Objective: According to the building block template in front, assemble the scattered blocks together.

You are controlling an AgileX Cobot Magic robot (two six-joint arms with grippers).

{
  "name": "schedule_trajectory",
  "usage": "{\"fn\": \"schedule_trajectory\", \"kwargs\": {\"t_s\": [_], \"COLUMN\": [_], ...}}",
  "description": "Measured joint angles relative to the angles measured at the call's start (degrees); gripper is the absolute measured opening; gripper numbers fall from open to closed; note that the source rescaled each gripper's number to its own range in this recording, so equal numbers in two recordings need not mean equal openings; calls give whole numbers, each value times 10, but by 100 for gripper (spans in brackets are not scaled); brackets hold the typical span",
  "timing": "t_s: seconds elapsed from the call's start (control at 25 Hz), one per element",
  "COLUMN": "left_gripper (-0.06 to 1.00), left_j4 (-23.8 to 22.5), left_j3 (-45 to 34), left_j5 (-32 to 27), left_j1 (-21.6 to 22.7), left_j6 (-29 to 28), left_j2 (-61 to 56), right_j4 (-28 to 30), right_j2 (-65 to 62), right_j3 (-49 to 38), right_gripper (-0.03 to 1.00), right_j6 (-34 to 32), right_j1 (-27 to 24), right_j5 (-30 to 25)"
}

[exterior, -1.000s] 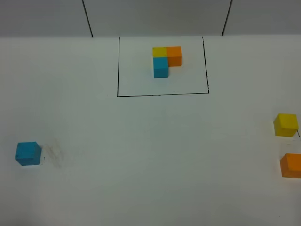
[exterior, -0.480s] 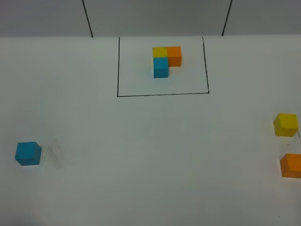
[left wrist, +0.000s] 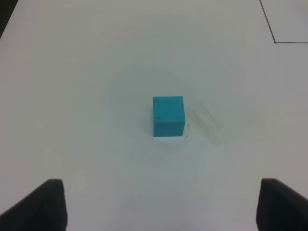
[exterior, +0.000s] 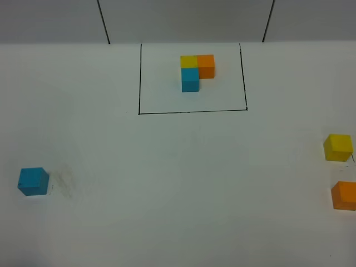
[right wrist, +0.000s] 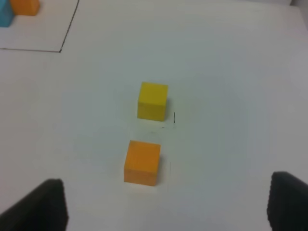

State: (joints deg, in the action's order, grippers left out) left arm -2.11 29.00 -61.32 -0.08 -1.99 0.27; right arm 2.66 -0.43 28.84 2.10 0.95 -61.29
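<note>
Three loose cubes of equal size lie on the white table (exterior: 178, 222), all plain and matte. The blue cube (exterior: 33, 181) sits alone at the near left, with a tiny dark speck on one face and a faint grey smudge (exterior: 65, 183) on the surface just beside it. Well apart from it, at the far right edge, the yellow cube (exterior: 338, 147) and the orange cube (exterior: 345, 195) sit near each other without touching, the yellow one farther back.

The template (exterior: 192, 75) stands toward the back of the table, near the middle. It is three smaller-looking cubes pressed together in an L: yellow at the corner, orange touching its right side, blue touching its near side. A thin black rectangle (exterior: 192, 112) drawn on the surface frames it with plenty of room around it.

The left gripper (left wrist: 166, 207) hangs above the table, short of the blue cube, its dark fingers (left wrist: 53, 204) spread wide with nothing between them. The right gripper (right wrist: 168, 204) hangs short of the orange cube, its fingers likewise spread wide and holding nothing.

Behind the table rises a grey wall (exterior: 183, 19) crossed by two dark slanting lines.
</note>
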Motion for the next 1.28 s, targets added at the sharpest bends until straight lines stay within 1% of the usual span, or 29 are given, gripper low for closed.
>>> {"fn": "schedule_trajectory", "kwargs": {"t_s": [0.24, 0.36, 0.48, 0.64, 0.8, 0.92, 1.04, 1.12, 1.28], "left_gripper": [68, 68, 68, 68, 68, 68, 68, 68, 68], "left_j4": [-1, -8, -11, -11, -11, -11, -11, -11, 7], "left_j3": [0, 18, 58, 115, 157, 171, 171, 171, 171], "left_j5": [1, 15, 32, 46, 75, 110, 162, 186, 216], "left_j1": [0, 0, 0, 0, 0, 0, 0, 0, 0], "left_j6": [0, -1, -10, -15, -15, -15, -15, -15, -10], "left_j2": [2, 35, 114, 256, 395, 485, 562, 613, 699], "right_j4": [0, 0, 0, 0, 0, 0, 0, 0, 0], "right_j2": [0, 0, 0, 0, 0, 0, 0, 0, 0], "right_j3": [0, 0, 0, 0, 0, 0, 0, 0, 0], "right_gripper": [71, 71, 71, 71, 71, 71, 71, 71, 71], "right_j6": [0, 0, 0, 0, 0, 0, 0, 0, 0], "right_j1": [0, 0, 0, 0, 0, 0, 0, 0, 0], "right_j5": [0, 0, 0, 0, 0, 0, 0, 0, 0]}}
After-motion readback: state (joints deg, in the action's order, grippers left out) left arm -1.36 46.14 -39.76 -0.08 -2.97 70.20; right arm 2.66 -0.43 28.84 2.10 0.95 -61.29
